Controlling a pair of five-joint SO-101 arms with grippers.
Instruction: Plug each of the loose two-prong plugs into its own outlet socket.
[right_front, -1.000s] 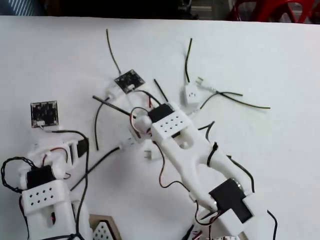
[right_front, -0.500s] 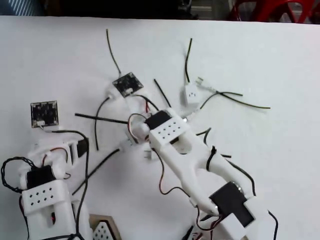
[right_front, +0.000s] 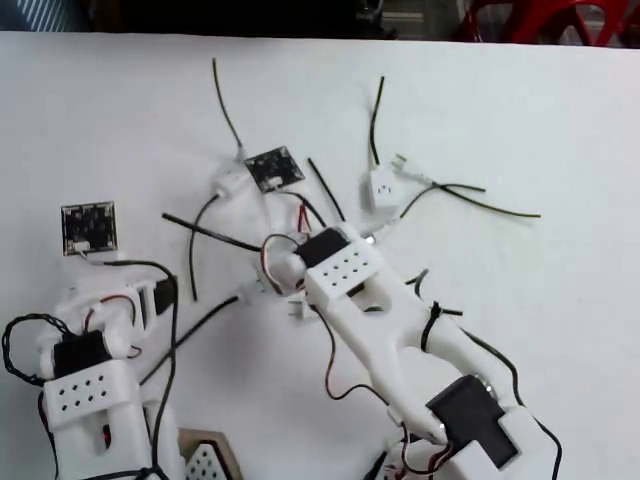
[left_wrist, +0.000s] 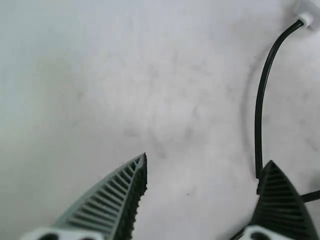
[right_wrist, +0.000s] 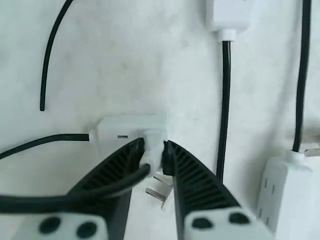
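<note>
The white table (right_front: 520, 110) is littered with short black leads and small sockets. My right gripper (right_wrist: 154, 146) is clamped on a white two-prong plug (right_wrist: 153, 156), whose two metal prongs are hidden from view, not seated in any socket. Right behind the plug lies a white cabled block (right_wrist: 120, 132); touching it or just shy, I cannot tell. A slotted white socket (right_wrist: 277, 182) sits off to one side, apart from the plug. From the high view the wrist housing covers that grip, but I get the layout: a black circuit board on my left arm (right_front: 90, 385), a second board on my right arm and a square white socket (right_front: 380, 188) beyond the right arm. My left gripper (left_wrist: 207, 162) is spread wide over bare table, a black cable (left_wrist: 259, 110) passing one finger.
</note>
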